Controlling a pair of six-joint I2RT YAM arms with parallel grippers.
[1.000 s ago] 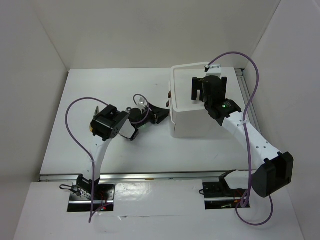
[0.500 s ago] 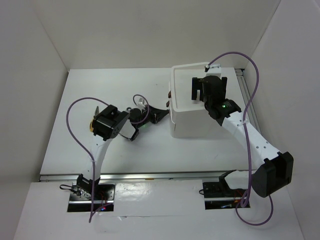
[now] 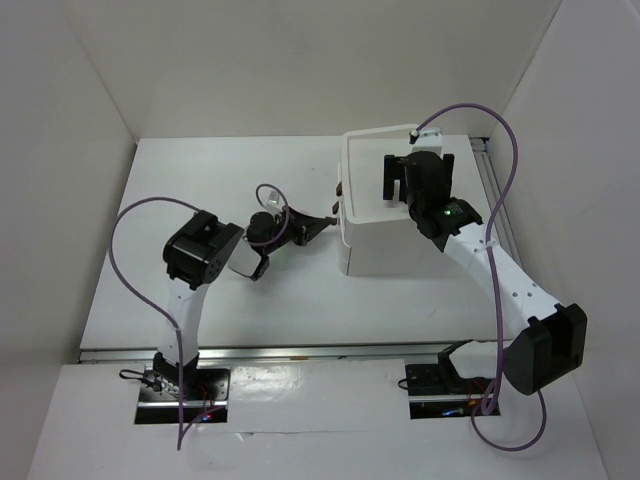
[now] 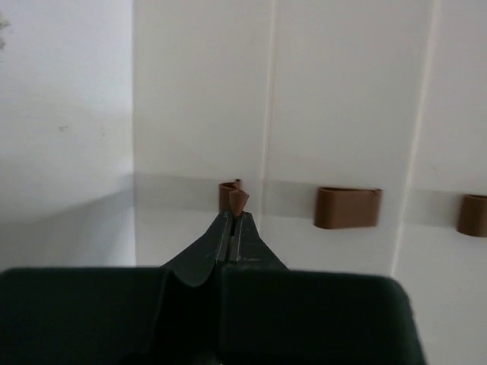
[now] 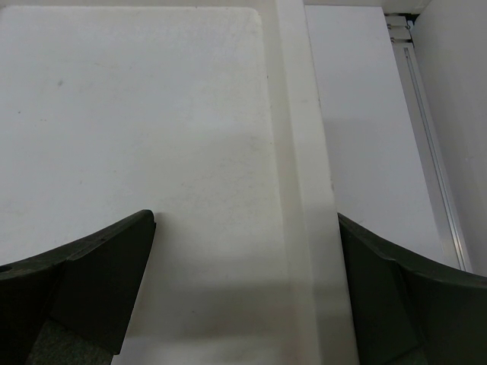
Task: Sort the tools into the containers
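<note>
The white cabinet (image 3: 385, 235) stands at the table's back right, its drawer fronts (image 4: 342, 91) filling the left wrist view. Three brown knobs show there: left (image 4: 233, 195), middle (image 4: 348, 207), right (image 4: 473, 215). My left gripper (image 3: 320, 224) (image 4: 233, 216) is at the cabinet's left side, shut, its tips pinching the near edge of the left knob. My right gripper (image 3: 417, 178) (image 5: 245, 222) hovers open over the cabinet's top tray (image 5: 293, 152), the cabinet's right rim between its fingers. No tools are in view.
A metal rail (image 3: 493, 190) runs along the table's right edge beside the cabinet. Purple cables loop off both arms (image 3: 135, 215). White walls close in the table on the left, back and right.
The left gripper has closed at the cabinet's side onto the knob, and the left arm's elbow has swung left and nearer. The right arm has not moved.
</note>
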